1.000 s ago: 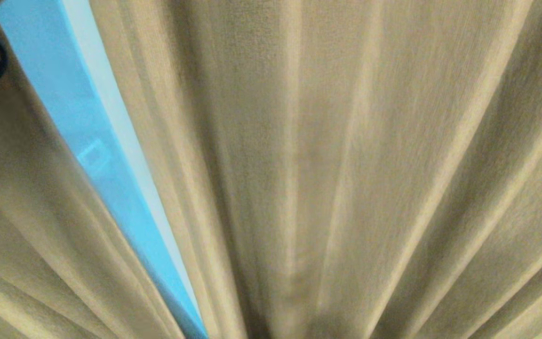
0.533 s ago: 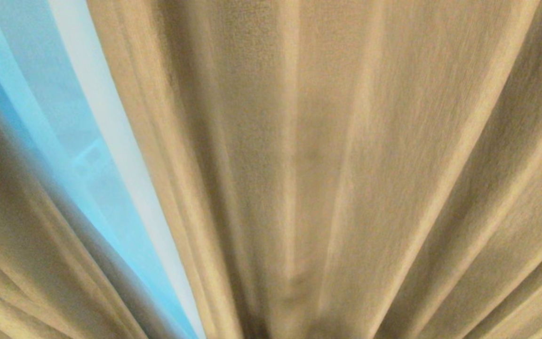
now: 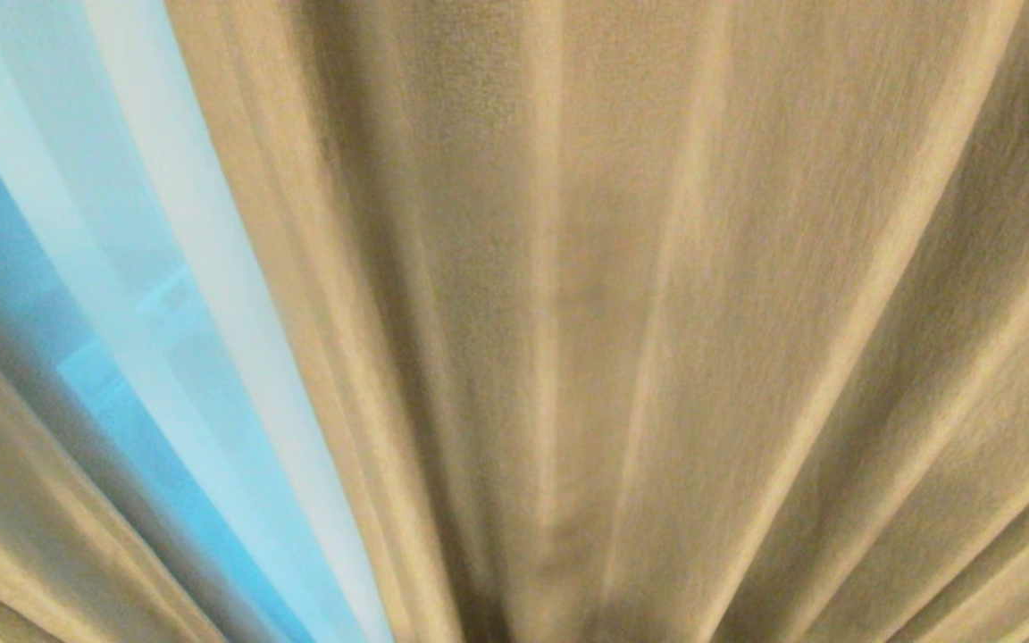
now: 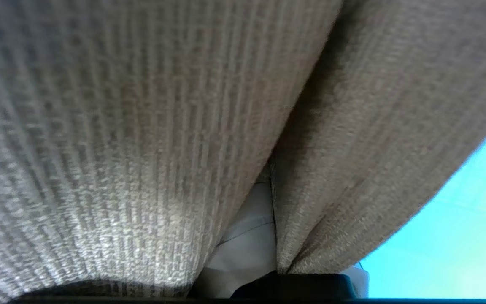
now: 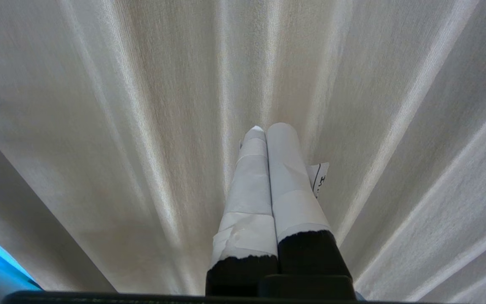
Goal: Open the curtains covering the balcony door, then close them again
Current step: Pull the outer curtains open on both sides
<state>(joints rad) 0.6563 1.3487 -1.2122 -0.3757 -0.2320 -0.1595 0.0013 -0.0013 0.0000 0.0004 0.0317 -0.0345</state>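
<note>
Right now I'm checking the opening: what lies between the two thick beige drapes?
In the head view, thin white see-through sheers fill the gap between the left beige drape and right beige drape.

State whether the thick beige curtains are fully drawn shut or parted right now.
Parted. In the head view a bright gap separates the two beige curtains, with only white sheer across it.

Cold blue-white daylight enters through the gap between the cream-beige drapes (image 3: 622, 295), glowing through the white sheer (image 3: 166, 268). The drape folds darken toward the lower centre of the head view. The left wrist view is blurred at close range; the right wrist view is evenly lit and sharper.
</note>
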